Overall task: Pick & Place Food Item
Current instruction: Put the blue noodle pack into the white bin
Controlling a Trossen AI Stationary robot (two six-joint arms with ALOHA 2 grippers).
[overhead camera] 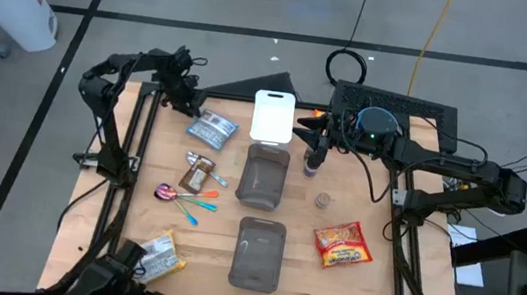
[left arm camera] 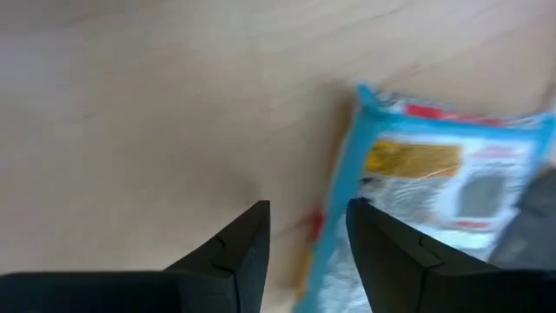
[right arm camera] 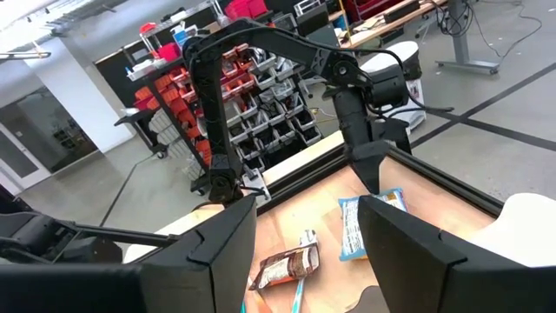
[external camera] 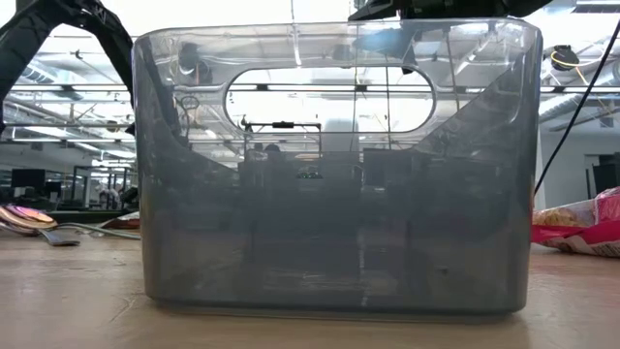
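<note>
The job has only just begun, I think. No food is in a bin yet.

My left gripper (overhead camera: 191,104) is down low at the back left of the table (overhead camera: 367,291), right at the edge of the blue bag (overhead camera: 211,128). In my left wrist view the fingers (left arm camera: 239,248) stand a little apart, with one at the edge of the bag (left arm camera: 434,174). They are not clamped on it. The bag lies flat on the wood.

My right gripper (overhead camera: 314,159) waits over the back of the table, near the white board (overhead camera: 272,116). Its fingers are apart and hold nothing.

Two gray bins sit in the middle, one behind the other. The back bin (overhead camera: 264,178) looks empty. The front bin (overhead camera: 258,255) looks empty too, and from the low view I can see through its wall (external camera: 329,194) and find nothing inside.

Other food waits on the wood: a red bag (overhead camera: 342,245) on the right, a brown bar (overhead camera: 197,173) on the left, and a snack (overhead camera: 159,253) near the front left.

What is left: grab the blue bag, lift it, and drop it in a bin.
</note>
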